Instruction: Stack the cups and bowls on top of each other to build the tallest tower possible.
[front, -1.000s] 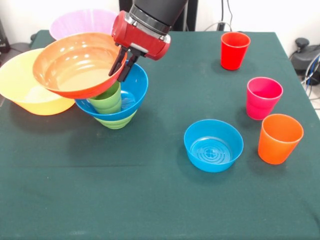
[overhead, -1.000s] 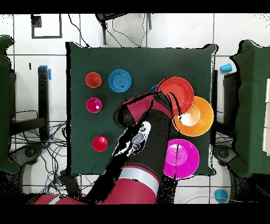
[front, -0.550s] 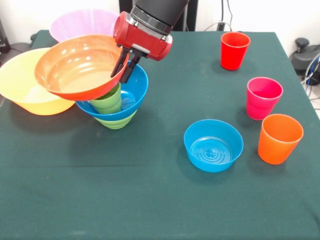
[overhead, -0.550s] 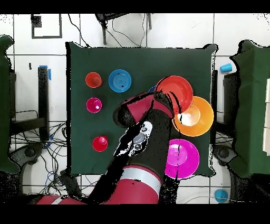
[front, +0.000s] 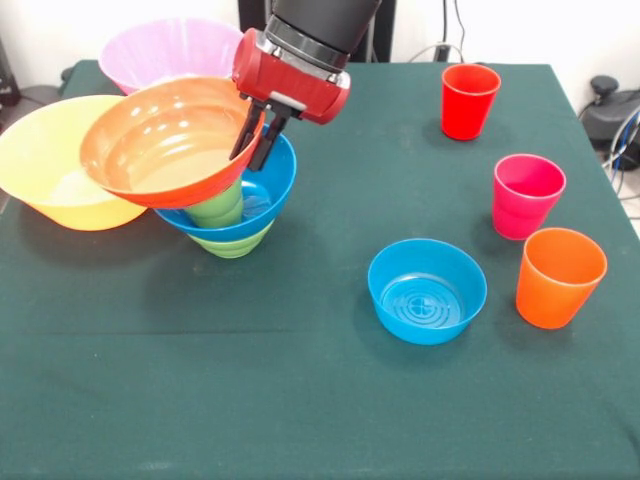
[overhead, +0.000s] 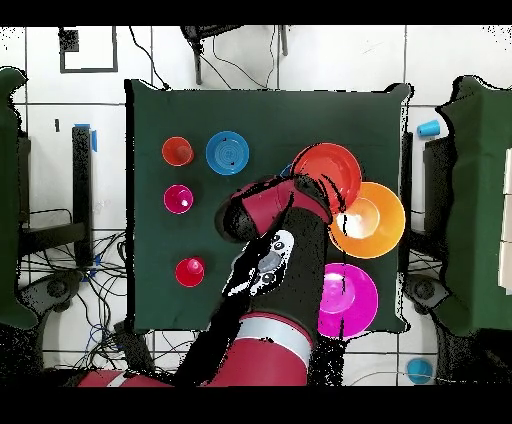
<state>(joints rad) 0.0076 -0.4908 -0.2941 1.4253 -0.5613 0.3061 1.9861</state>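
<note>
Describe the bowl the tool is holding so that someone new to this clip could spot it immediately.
Start at the big yellow-orange bowl at the left edge of the front view; just right of it stands a small pile with a wide blue bowl on a green base. Tilted over that pile is the shallow orange-red bowl, its rim pinched by the tool. It alone is off the table and slanted.

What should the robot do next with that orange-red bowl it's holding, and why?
Probably shift the shallow orange-red bowl a little toward the middle of the tower and level it before lowering. The tool grips its rim, and the bowl hangs tilted, off to one side of the green cup standing in the wide blue bowl. Released now, it would likely slide off.
</note>
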